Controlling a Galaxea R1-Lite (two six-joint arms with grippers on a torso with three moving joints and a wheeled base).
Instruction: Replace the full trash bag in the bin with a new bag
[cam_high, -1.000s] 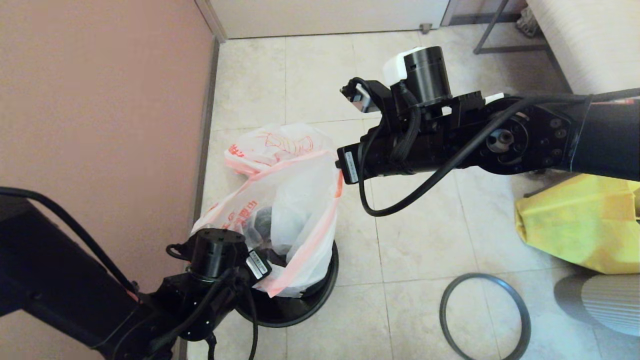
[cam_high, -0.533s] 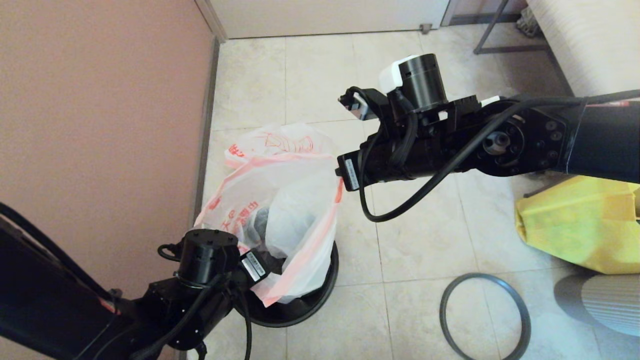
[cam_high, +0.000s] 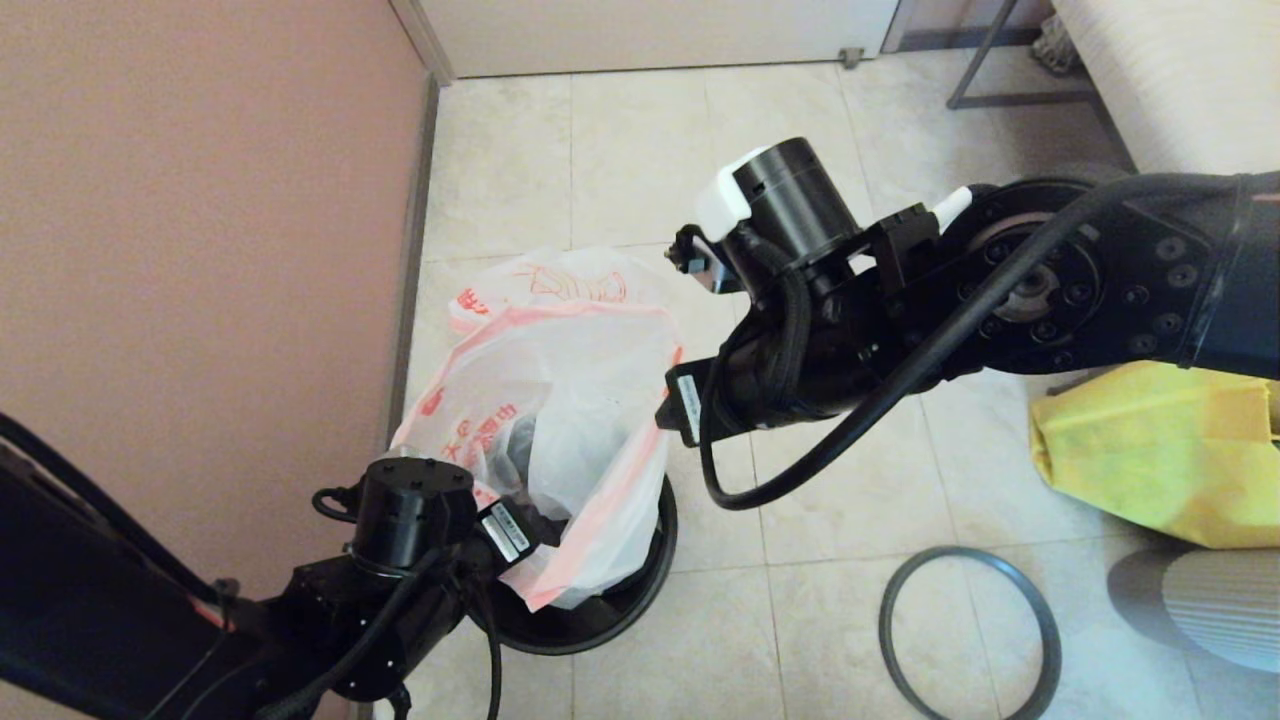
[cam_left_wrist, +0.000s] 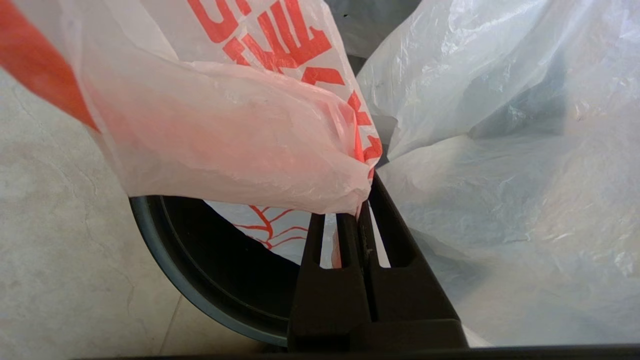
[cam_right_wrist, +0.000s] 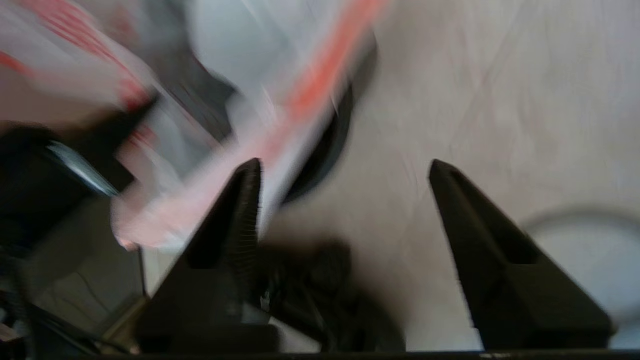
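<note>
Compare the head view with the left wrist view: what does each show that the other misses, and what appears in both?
Only the head view: the right gripper beside the new bag's mouth, the grey hoop lying on the floor, and a yellow bag.
Only the left wrist view: the left gripper shut on the new bag's orange-pink hem.
Both: the new bag, the bin.

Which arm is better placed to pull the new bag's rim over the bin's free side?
Probably the right. The right gripper is open and empty beside the new bag's free edge above the bin, while the left gripper is shut on the near edge.
</note>
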